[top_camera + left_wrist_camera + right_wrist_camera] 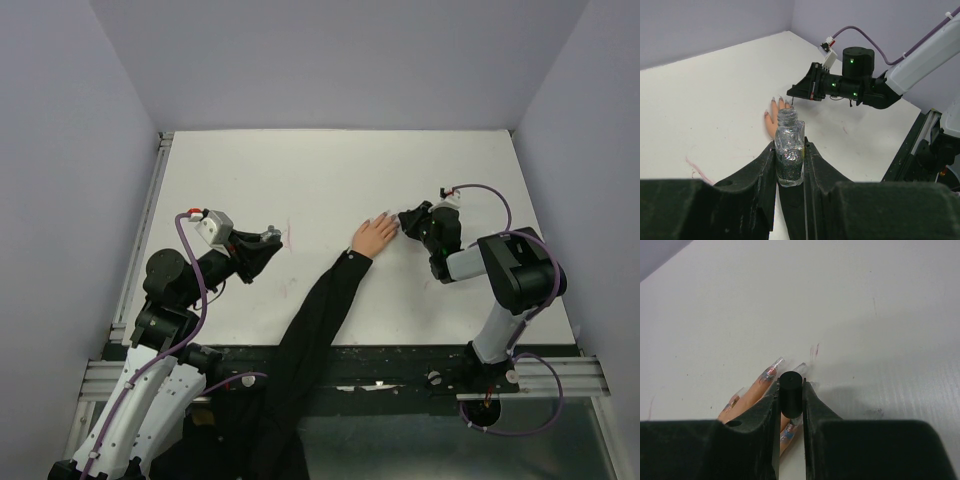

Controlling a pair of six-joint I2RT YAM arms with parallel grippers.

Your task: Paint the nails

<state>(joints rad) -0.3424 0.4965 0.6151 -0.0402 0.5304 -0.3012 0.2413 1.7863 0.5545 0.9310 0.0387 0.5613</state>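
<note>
My left gripper [264, 246] is clamped on the open glitter bottle [789, 152], holding it upright, well apart to the left of the fake hand [374, 236]. That hand lies flat on the table [330, 170]; its long axis runs from the black sleeve [318, 315] up and right, fingertips aimed at my right arm, which is the nearer one. My right gripper [790, 397] is shut tight on the black brush cap [790, 386], right over the nails [771, 371]; I can't tell whether the bristles touch.
</note>
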